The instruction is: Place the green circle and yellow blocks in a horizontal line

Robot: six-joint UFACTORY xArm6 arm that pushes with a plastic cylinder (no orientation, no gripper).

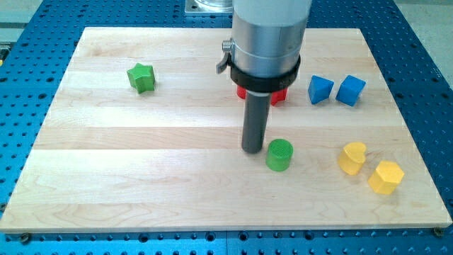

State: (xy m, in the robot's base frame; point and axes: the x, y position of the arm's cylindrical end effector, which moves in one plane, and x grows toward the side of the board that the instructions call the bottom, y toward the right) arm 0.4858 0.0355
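Centrally on the wooden bench [106,149], my tip [252,149] rests just left of the green circle [279,154], not quite touching it. Two yellow blocks [351,157] [385,176] lie near each other, well right of the circle. No fingers exist, only a rod.

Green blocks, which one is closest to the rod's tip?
The green circle, just right of my tip; the green star sits far off at upper left.

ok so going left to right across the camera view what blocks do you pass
green star → my tip → green circle → blue block → blue cube → yellow heart → yellow hexagon block. The red blocks behind the rod are left out.
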